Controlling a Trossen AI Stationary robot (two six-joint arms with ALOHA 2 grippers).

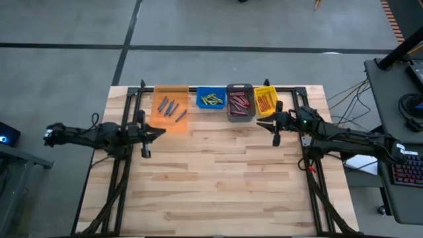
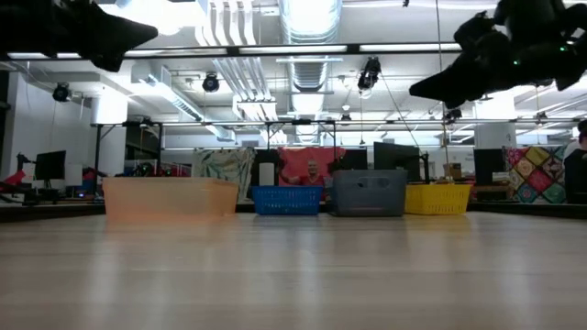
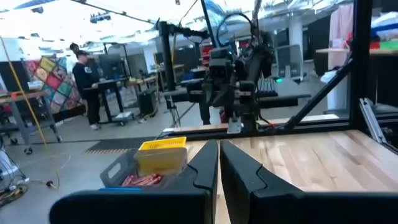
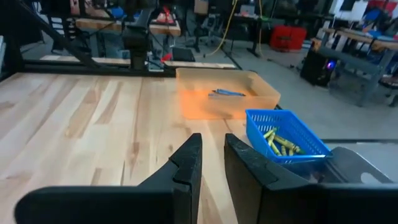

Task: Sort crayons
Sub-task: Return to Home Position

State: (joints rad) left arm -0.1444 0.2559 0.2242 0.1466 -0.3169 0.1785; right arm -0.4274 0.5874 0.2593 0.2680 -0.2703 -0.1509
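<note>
Pincers [image 1: 160,132] [image 1: 269,125] empty above table: left shut, right slightly parted.

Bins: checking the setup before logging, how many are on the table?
4, in a row at the far edge: orange bin, blue bin, grey bin, yellow bin.

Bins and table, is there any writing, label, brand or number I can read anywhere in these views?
None can be read.
The orange bin, blue bin, grey bin and yellow bin show no labels.
The table is bare wood, no markings.
Signs and screens in the room behind are too blurred to read.
</note>
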